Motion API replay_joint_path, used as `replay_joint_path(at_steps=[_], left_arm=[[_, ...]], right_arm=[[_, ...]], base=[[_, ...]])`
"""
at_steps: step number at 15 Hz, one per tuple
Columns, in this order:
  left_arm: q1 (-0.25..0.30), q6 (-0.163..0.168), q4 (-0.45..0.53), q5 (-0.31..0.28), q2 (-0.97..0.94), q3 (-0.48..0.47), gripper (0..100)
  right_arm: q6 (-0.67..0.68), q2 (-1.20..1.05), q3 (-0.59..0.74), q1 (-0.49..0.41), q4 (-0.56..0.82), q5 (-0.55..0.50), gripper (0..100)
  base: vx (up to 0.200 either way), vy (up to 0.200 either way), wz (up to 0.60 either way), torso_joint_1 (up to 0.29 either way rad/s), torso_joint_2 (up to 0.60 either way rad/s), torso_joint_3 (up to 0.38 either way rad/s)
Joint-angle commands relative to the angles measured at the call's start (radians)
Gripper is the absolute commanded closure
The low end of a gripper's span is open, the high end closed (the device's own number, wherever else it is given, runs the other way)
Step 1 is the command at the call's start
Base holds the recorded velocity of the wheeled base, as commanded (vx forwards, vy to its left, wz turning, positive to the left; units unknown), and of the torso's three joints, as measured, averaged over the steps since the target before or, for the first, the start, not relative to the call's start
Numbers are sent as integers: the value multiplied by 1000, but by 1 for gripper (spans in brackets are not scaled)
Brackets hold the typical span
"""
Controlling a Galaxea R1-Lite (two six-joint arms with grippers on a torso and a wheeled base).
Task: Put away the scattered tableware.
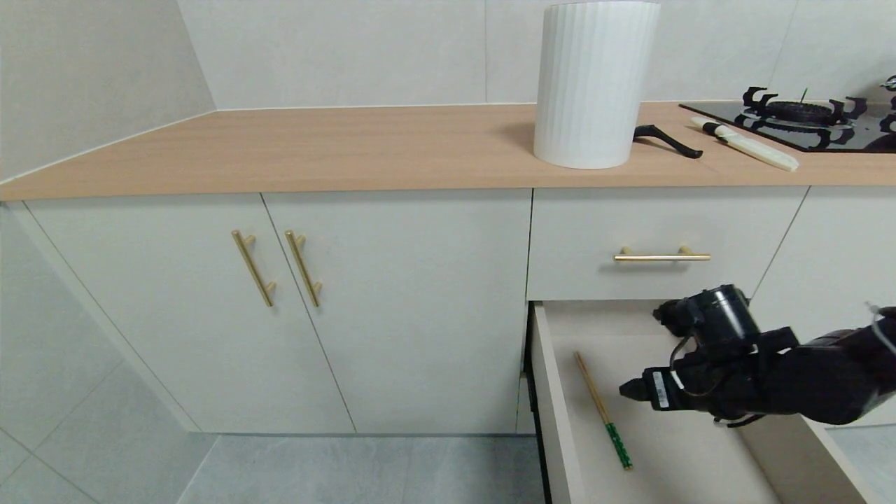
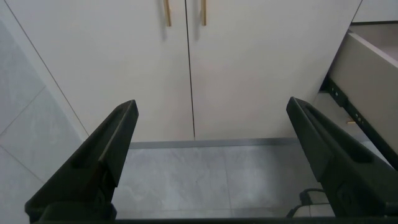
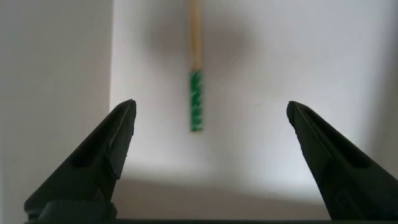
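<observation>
Chopstick in the open drawer, plain end cropped at the wrist; right gripper above the drawer, left gripper beside it, both jaws apart.

The head view looks forward and down from above the open drawer, taking in the bench over it. The right wrist view looks straight down into that drawer from close by, and shares the chopstick on the drawer's floor with the head view. The left wrist view sits low beside the drawer, facing the cabinet doors, which the head view also shows.
</observation>
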Motion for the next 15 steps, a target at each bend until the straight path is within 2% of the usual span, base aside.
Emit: replay_joint_path(at_steps=[1, 6, 15], left_arm=[[-1, 0, 0, 0, 0, 0, 0], [-1, 0, 0, 0, 0, 0, 0], [-1, 0, 0, 0, 0, 0, 0]], right_arm=[[-28, -175, 12, -55, 9, -6, 0], [-93, -328, 14, -132, 9, -4, 0], [-150, -432, 34, -141, 8, -4, 0]], base=[[0, 0, 0, 0, 0, 0], [0, 0, 0, 0, 0, 0], [0, 0, 0, 1, -8, -3]])
